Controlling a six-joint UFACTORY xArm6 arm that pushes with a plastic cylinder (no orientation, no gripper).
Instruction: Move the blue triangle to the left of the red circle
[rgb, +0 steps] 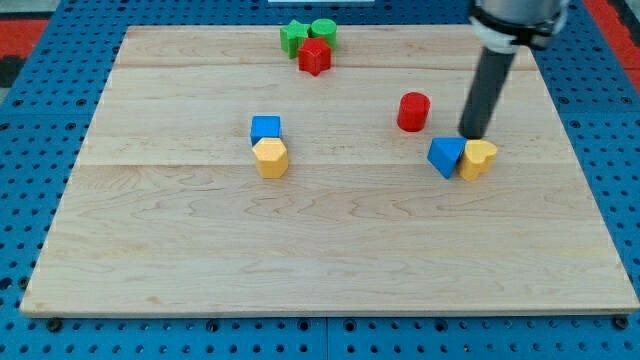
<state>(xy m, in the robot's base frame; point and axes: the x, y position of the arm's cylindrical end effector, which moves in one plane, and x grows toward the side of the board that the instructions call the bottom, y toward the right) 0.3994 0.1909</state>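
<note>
My tip (474, 135) is the lower end of a straight dark rod; this rig has no fingers, so nothing opens, closes or grips, and all contact is pushing. The tip sits just above the seam between two touching blocks: the blue triangle (445, 156) at its 7 o'clock and a yellow block (478, 159), shape unclear, at its 5 o'clock. Whether the tip touches either block cannot be determined. The red circle (413, 111), a short cylinder, stands near the blue triangle at that block's 11 o'clock. Well apart toward 9 o'clock, a blue square (265, 128) touches a yellow hexagon (270, 158) below it. At 12 o'clock of the tabletop (330, 250), a green star (293, 38), a green cylinder (323, 30) and a red star (314, 57) form a cluster. The blue triangle appears small, rigid and light; it should slide readily on the smooth wood and may rotate if pushed off-centre. Recommended contact is the middle of its 3 o'clock face, which the yellow block currently covers. The route toward 10 o'clock should pass below the red circle to avoid displacing it.
</note>
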